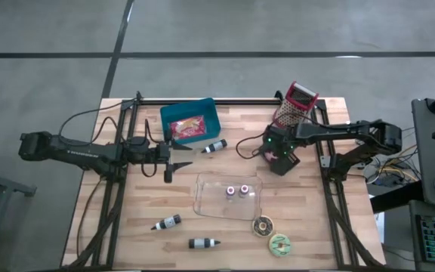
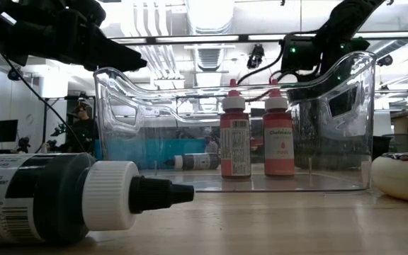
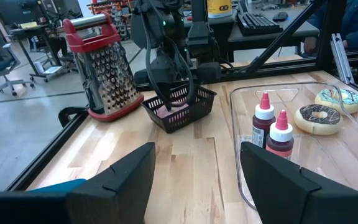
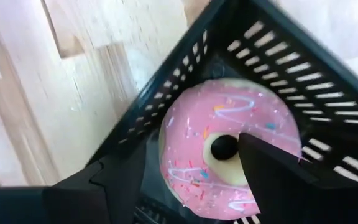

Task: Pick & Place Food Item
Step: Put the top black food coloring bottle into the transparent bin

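A pink sprinkled donut (image 4: 197,121) lies flat on the floor of a small black mesh basket (image 4: 303,62) at the table's right middle (image 1: 284,160). My right gripper (image 4: 191,149) points down into the basket, open, one finger on either side of the donut's middle. My left gripper (image 1: 174,162) hangs open above the table's left middle, near the teal bin (image 1: 189,121), with nothing between its fingers (image 3: 197,168). My right gripper stands open over the donut from above. One fingertip (image 4: 253,149) shows over the donut's hole; whether it touches the icing cannot be told. The donut rests on the basket floor.
A clear tray (image 1: 202,204) at the centre holds two red bottles (image 1: 239,191). A red-handled grater (image 1: 297,102) stands behind the basket. Two donuts (image 1: 262,225) (image 1: 280,243) lie near the front edge. Black bottles (image 1: 216,146) (image 1: 167,222) (image 1: 204,242) lie about the table.
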Controlling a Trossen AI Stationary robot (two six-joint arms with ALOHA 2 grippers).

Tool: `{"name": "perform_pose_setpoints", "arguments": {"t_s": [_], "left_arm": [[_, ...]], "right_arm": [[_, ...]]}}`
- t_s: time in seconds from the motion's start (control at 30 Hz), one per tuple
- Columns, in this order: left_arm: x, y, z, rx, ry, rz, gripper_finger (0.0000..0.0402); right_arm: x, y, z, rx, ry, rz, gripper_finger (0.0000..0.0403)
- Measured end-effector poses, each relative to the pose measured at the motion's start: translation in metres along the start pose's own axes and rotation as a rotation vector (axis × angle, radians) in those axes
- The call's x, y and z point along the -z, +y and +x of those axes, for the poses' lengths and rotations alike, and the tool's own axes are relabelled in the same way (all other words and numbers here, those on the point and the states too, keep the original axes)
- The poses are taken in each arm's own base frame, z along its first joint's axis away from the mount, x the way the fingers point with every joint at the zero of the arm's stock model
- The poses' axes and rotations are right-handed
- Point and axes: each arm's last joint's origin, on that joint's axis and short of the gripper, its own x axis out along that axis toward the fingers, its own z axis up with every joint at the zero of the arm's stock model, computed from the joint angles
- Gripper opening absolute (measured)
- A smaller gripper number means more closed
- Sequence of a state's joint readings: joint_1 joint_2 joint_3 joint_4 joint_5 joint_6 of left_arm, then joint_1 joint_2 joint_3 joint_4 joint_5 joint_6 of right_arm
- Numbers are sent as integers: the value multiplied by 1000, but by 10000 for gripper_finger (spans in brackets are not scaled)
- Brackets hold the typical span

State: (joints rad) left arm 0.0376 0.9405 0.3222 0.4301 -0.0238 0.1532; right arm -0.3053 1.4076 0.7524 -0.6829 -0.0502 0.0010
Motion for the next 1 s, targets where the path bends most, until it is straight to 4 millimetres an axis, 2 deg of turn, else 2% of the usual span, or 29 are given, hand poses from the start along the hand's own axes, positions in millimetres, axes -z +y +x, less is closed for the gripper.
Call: {"name": "perform_pose_setpoints", "arguments": {"t_s": [0.47, 0.73, 1.0], "left_arm": [[0, 0, 0, 0, 0, 0, 239], [0, 0, 0, 1, 4, -3, 239], [6, 2, 2, -46, 83, -179, 239]], "right_arm": [[-14, 4, -26, 36, -95, -22, 242], [-24, 16, -43, 83, -147, -90, 242], [-36, 26, -59, 105, -214, -132, 242]]}}
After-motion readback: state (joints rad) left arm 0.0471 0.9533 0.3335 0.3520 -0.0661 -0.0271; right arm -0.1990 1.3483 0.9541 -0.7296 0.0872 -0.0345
